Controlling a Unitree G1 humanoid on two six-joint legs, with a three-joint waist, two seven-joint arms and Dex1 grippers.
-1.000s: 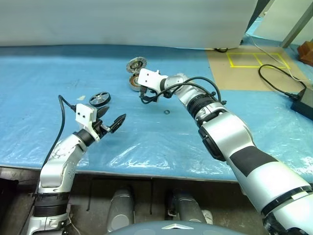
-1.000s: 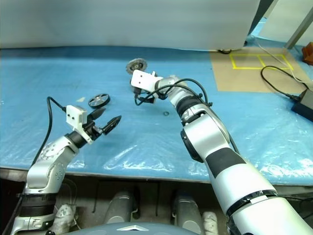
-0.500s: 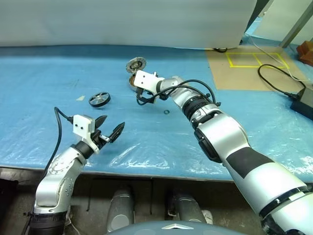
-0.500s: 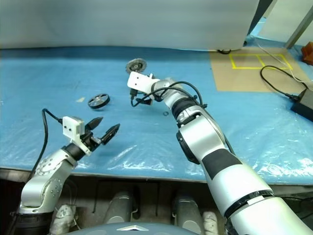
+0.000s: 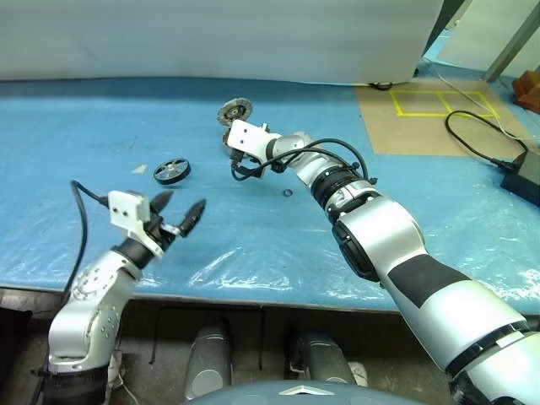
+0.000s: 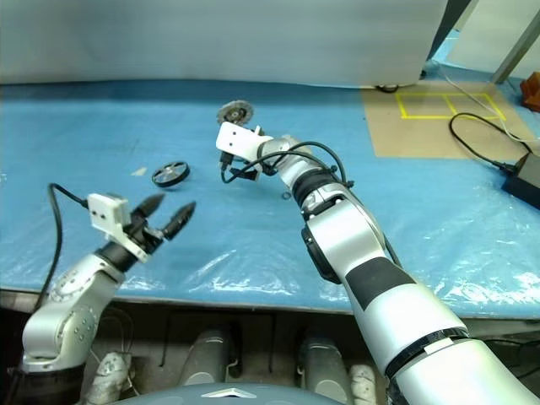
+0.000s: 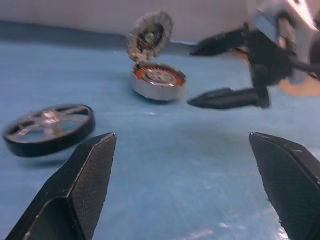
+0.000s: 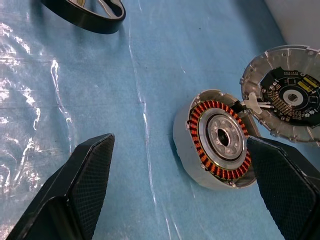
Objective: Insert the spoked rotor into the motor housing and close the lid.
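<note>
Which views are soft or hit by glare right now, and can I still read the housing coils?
Left wrist view: soft overall, spoked rotor and motor housing blurred, the lid too. Right wrist view: sharp on the housing's copper coils; white glare on the wrinkled plastic sheet. Head views: even light, mild sheen along the near table edge.

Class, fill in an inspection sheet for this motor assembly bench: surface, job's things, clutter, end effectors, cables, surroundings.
Surface: table under blue plastic sheeting.
Job's things: spoked rotor lying tilted; motor housing open, copper windings exposed; lid tilted up at the housing's far edge.
Clutter: small dark ring; pale scrap.
End effectors: left end effector open, empty; right end effector open, empty, by the housing.
Cables: black cable to a black box.
Surroundings: white wall; cardboard sheet marked with yellow tape.
</note>
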